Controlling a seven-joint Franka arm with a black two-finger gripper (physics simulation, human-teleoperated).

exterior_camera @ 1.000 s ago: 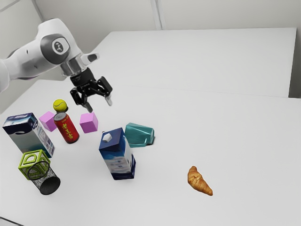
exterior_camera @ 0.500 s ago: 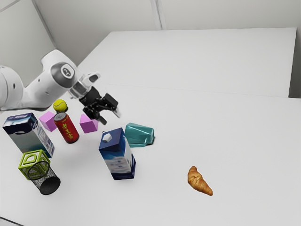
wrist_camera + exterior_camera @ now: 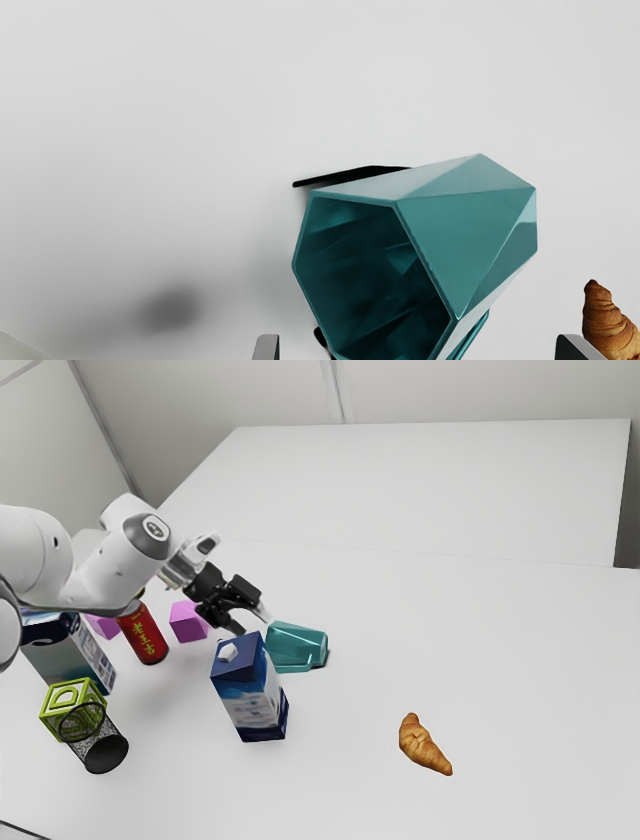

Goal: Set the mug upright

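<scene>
Lying on its side near the centre of the exterior view, the mug (image 3: 297, 647) sits by a blue carton (image 3: 248, 695), close to the gripper (image 3: 252, 624), whose jaws stand wide apart, gripping nothing, while the wrist view looks into the mug's dark, open mouth.

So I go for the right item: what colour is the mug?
The mug is teal, looking darker inside; it shows best in the wrist view.

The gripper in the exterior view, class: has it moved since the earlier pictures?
Yes, the gripper has come down closer to the teal mug, which stayed put.
</scene>
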